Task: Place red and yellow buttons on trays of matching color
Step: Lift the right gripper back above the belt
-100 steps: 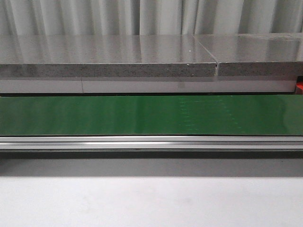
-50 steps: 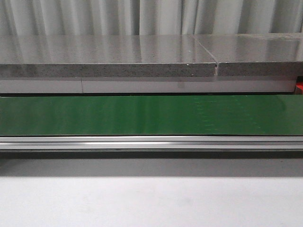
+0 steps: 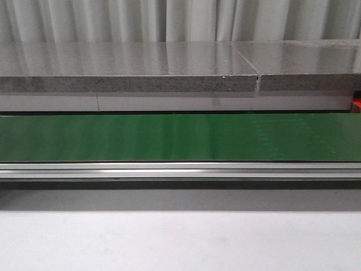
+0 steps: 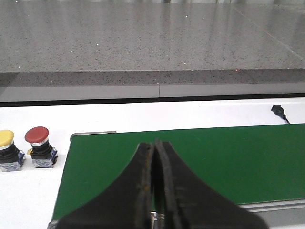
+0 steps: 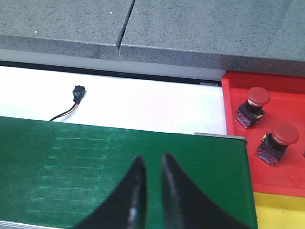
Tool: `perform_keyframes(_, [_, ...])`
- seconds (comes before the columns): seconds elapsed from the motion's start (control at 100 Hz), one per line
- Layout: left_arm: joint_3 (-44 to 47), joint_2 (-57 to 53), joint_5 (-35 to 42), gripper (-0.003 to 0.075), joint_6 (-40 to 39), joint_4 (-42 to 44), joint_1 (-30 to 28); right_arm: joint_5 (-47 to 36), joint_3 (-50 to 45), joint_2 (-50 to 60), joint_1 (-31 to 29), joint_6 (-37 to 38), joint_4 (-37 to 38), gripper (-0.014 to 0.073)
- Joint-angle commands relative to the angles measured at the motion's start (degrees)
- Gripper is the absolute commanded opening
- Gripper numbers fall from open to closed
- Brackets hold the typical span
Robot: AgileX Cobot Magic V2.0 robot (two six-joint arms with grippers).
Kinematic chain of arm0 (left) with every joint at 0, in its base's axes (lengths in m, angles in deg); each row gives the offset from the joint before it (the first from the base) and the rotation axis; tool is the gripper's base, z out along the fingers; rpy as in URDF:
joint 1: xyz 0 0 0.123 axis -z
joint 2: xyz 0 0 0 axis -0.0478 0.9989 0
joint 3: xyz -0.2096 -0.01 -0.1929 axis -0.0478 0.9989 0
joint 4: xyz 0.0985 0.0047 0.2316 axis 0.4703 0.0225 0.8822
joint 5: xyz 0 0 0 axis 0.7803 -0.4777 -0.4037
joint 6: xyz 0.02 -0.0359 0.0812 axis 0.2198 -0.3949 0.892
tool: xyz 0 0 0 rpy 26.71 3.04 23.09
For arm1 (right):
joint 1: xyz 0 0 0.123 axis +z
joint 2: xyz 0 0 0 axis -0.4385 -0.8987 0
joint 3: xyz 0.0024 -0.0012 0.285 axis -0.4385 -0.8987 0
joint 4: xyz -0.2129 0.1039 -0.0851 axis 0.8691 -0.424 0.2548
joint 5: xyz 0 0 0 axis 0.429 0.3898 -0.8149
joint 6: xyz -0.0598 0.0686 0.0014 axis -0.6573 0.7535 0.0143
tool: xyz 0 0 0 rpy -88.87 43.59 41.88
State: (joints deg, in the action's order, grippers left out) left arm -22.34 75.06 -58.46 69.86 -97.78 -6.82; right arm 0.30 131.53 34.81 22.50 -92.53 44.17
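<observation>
Left pincer point(image 4: 155, 145): fingers pressed together, holding nothing, poised over the near end of the green belt point(image 4: 190, 162). Right pincer point(image 5: 150, 164): fingers parted by a narrow gap, also holding nothing, above the belt's other end. Beside the left end of the belt, on the white table point(image 4: 28, 200), stand a yellow button point(image 4: 6, 148) and a red button point(image 4: 39, 145), side by side and just apart. At the right end lies the red tray point(image 5: 238, 95), carrying two red buttons point(image 5: 253, 106) point(image 5: 277, 141); the yellow tray point(image 5: 281, 212) adjoins it. Front view shows the belt, grey stone slab point(image 3: 130, 68) and a corner of the red tray.
</observation>
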Motion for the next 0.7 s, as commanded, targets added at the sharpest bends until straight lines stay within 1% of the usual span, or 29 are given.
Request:
perform_keyframes(0.0, [-1.52,0.21,3.51,-0.0019,-0.03,-1.68,0.32,-3.60,1.49,0.65,0.05,-0.66,-0.25,-0.0073])
perform_keyframes(0.04, [-1.52,0.21,3.51,-0.0019,-0.03,-1.68,0.32,-3.60,1.49,0.65,0.05,-0.66,-0.25,-0.0062])
perform_keyframes(0.52, [-1.52,0.21,3.51,-0.0019,-0.03,-1.68,0.32,-3.42,1.49,0.65,0.05,-0.66,-0.25,-0.0067])
perform_keyframes(0.59, [-1.52,0.21,3.51,-0.0015,0.06,-0.60,0.32,-3.42,1.49,0.65,0.05,-0.66,-0.25,-0.0067])
perform_keyframes(0.64, [-1.52,0.21,3.38,0.0002,0.09,-0.37,0.32,-3.42,1.49,0.65,0.05,-0.66,-0.25,-0.0067])
perform_keyframes(0.69, [-1.52,0.21,2.72,0.0057,0.09,-0.37,0.32,-3.42,1.49,0.65,0.05,-0.66,-0.25,-0.0067])
